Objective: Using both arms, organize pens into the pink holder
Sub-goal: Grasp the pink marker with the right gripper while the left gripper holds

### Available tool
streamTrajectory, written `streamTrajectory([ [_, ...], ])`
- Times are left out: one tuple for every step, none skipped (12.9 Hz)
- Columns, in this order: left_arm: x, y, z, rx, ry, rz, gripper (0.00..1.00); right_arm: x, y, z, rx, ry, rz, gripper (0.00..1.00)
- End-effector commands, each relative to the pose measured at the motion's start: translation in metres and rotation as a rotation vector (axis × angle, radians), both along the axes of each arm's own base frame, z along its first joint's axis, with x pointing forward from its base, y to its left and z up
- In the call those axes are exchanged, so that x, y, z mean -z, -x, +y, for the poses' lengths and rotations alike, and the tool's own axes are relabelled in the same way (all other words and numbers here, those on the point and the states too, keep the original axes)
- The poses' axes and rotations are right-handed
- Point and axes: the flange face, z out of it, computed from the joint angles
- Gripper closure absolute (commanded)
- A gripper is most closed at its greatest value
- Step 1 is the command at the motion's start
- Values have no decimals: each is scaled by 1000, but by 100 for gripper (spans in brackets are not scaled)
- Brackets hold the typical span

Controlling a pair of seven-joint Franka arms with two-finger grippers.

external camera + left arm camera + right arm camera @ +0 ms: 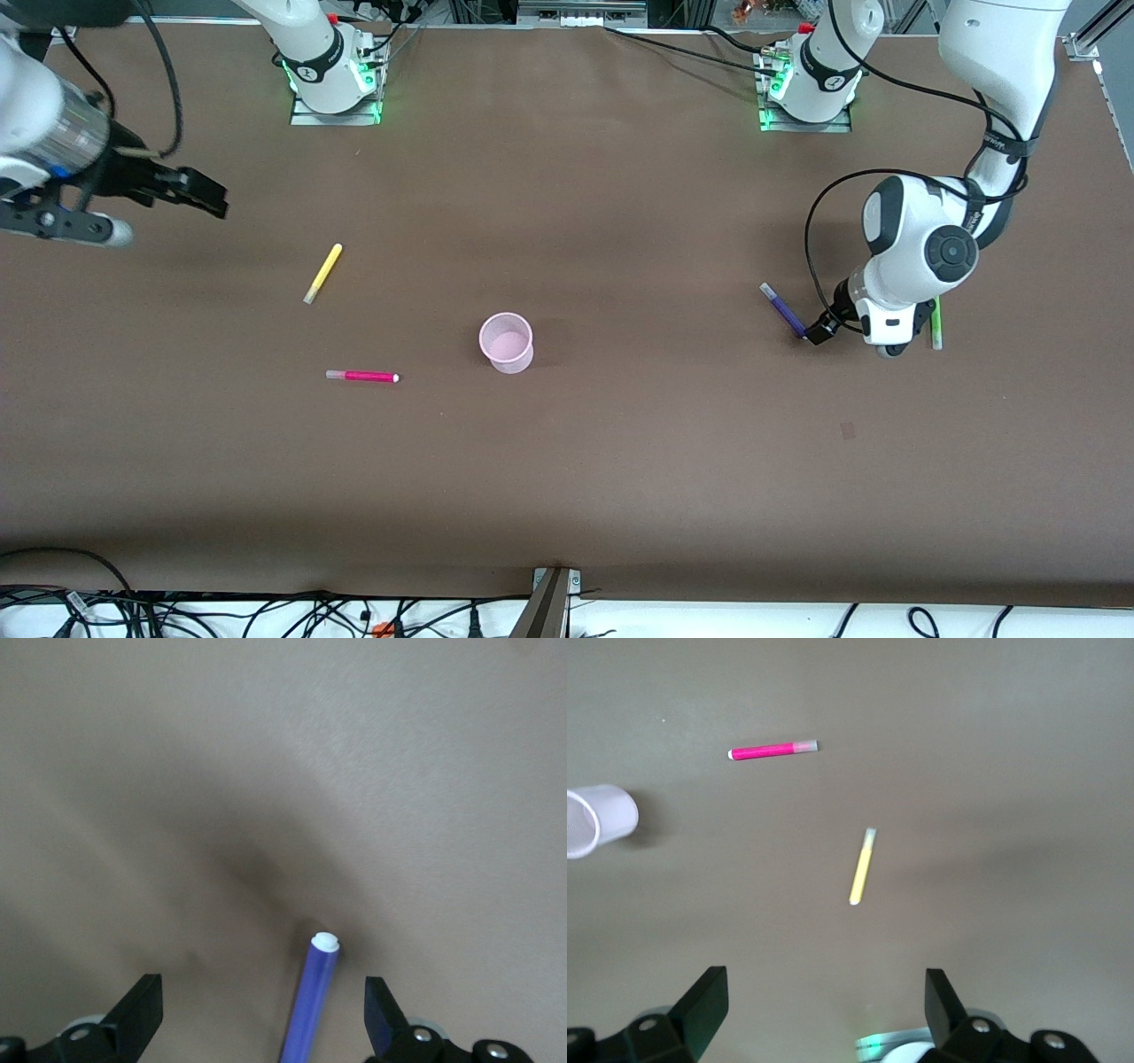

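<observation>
The pink holder (506, 343) stands upright mid-table. The yellow pen (323, 273) and magenta pen (361, 376) lie toward the right arm's end; both show in the right wrist view, yellow (862, 866) and magenta (772, 750), with the holder (598, 819). The purple pen (783, 308) lies toward the left arm's end. My left gripper (817, 331) is low over one end of it, open, the pen (312, 1005) between its fingers (381, 1014), untouched. The green pen (935, 323) is partly hidden by the left wrist. My right gripper (211, 197) is open and empty in the air.
The brown table (620, 461) spreads wide nearer the front camera. The arm bases (332, 75) stand along the table's edge farthest from the camera. Cables hang off the left arm (811, 239) and lie past the table's near edge.
</observation>
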Motion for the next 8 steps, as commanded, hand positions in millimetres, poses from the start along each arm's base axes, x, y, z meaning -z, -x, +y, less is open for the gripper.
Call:
streamTrajectory([
  [19,2,-7,-28,8,-1,0,45,-21,16,193,-15,80,2],
  [27,3,-11,-21,8,6,0,66,-32,20,255,-20,93,2],
  [31,3,-13,-19,8,4,5,90,-43,23,309,-12,100,2],
  [32,2,-14,-17,8,4,12,117,-56,27,366,-10,103,2],
  [33,2,-17,-12,10,4,13,141,-67,30,417,-19,104,2],
  [30,-1,-18,-16,12,-4,13,169,-77,34,473,-28,105,2],
  [31,-2,-18,-16,12,-3,13,193,-87,42,525,-32,93,2],
  [35,-1,-19,-14,12,3,13,219,-96,47,569,-25,78,2],
])
